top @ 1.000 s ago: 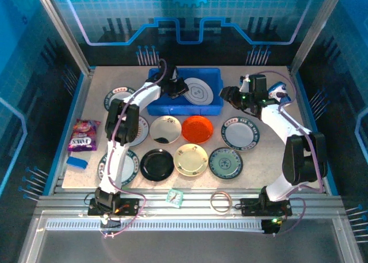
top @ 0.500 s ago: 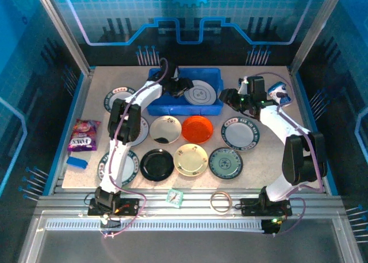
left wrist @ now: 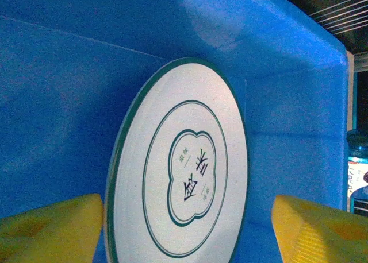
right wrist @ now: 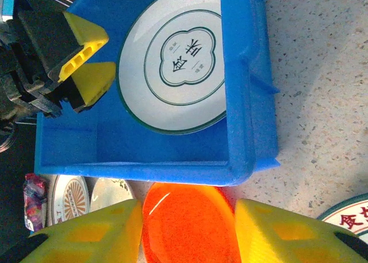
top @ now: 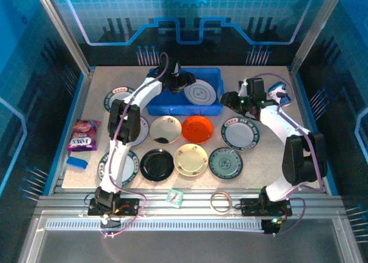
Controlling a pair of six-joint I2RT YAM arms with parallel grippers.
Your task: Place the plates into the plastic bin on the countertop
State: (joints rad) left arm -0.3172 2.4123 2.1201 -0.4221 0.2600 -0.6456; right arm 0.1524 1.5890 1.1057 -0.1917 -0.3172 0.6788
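left claw hangs over the far left part of the plastic bin when seen from above. a white plate lies in the bin's right half. my right claw hovers just off the bin's right end. other plates are spread over the desk, and an orange plate sits just in front of the bin.

from my left wrist, the left claw is spread wide and holds nothing. the white plate lies beyond it, against the blue wall.

from my right wrist, the right claw is partly open, with nothing in it. the orange plate lies below, beside the bin's near wall.
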